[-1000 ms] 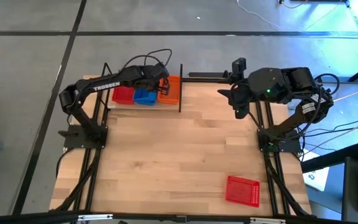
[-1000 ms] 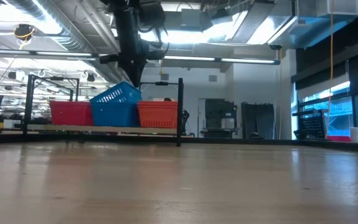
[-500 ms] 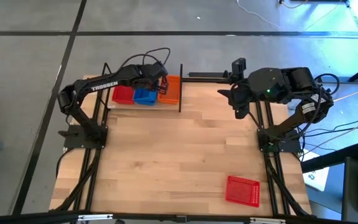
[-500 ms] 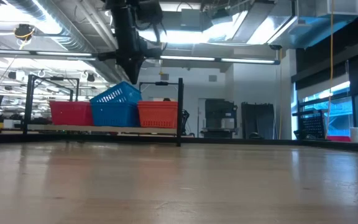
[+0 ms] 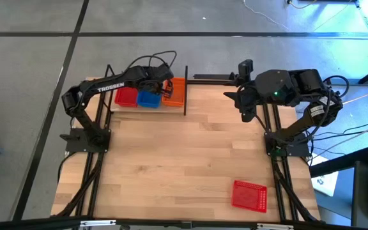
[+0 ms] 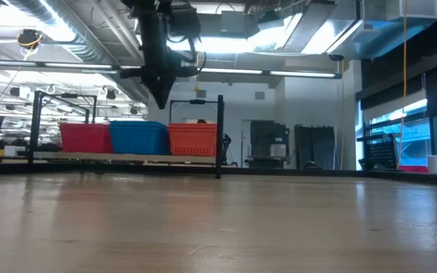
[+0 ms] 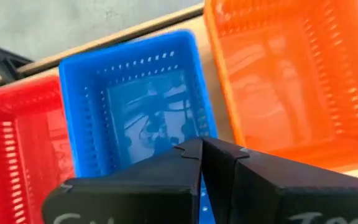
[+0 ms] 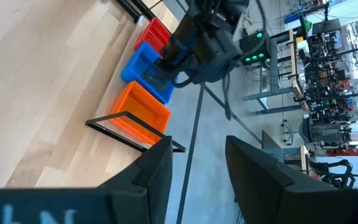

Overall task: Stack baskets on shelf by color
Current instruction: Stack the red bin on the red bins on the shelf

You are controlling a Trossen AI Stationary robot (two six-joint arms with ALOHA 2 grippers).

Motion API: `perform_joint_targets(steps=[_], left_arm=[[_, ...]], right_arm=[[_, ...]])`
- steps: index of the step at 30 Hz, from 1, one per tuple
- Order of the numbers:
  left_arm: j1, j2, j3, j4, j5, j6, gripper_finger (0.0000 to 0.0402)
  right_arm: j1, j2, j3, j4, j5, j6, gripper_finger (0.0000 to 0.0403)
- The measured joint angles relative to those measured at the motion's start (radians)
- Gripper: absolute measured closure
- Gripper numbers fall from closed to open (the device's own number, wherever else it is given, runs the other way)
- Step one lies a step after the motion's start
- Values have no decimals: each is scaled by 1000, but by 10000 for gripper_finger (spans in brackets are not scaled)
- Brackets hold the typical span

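Observation:
On the shelf (image 6: pixel 127 157) at the table's far left, three baskets or stacks stand side by side. They are red (image 5: pixel 126 97), blue (image 5: pixel 149 99) and orange (image 5: pixel 174 92), each resting level on the board. My left gripper (image 6: pixel 160 103) hangs shut just above the blue basket (image 7: pixel 135 99), pointing down, clear of its rim. One more red basket (image 5: pixel 249 195) lies flat on the tabletop near the near right corner. My right gripper (image 8: pixel 197 146) waits open, raised over the table's far right edge (image 5: pixel 243 107).
The shelf's black upright posts (image 6: pixel 220 135) and rods frame the baskets. A black bar (image 5: pixel 213 77) runs along the far edge between the shelf and the right arm. The wooden tabletop (image 5: pixel 184 160) stretches between the shelf and the lone red basket.
The top blue basket, which was tilted with one end raised under my left gripper, has dropped level among the baskets on the shelf. My left gripper has stayed above it, now apart from it.

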Motion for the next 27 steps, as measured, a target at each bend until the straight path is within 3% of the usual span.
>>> perform_joint_targets(steps=[3,6,10,11,12,15,16,20,24,27], left_arm=[[-9,-16,48,4,8,50,401],[-38,-48,138,-16,72,179,401],[-108,-75,238,-90,199,339,401],[-132,-83,256,-97,221,359,401],[-157,-93,268,-99,240,376,402],[-234,-123,274,-120,269,392,402],[-261,-129,274,-122,271,392,401],[-373,-150,274,-150,269,391,401],[-488,-160,274,-167,270,375,401],[-561,-160,274,-173,266,345,401]], right_arm=[[0,0,0,-1,2,31,251],[-4,-3,0,-29,0,190,251],[-10,-3,-1,-255,28,393,251],[-12,-4,-18,-241,5,450,251],[-14,-18,-44,-214,-63,491,251],[-10,-41,-81,-233,-415,540,251],[-3,-53,-101,-227,-474,600,251],[42,-116,-248,-233,-517,749,251],[112,-188,-430,-234,-672,898,251],[191,-210,-559,-235,-696,988,251]])
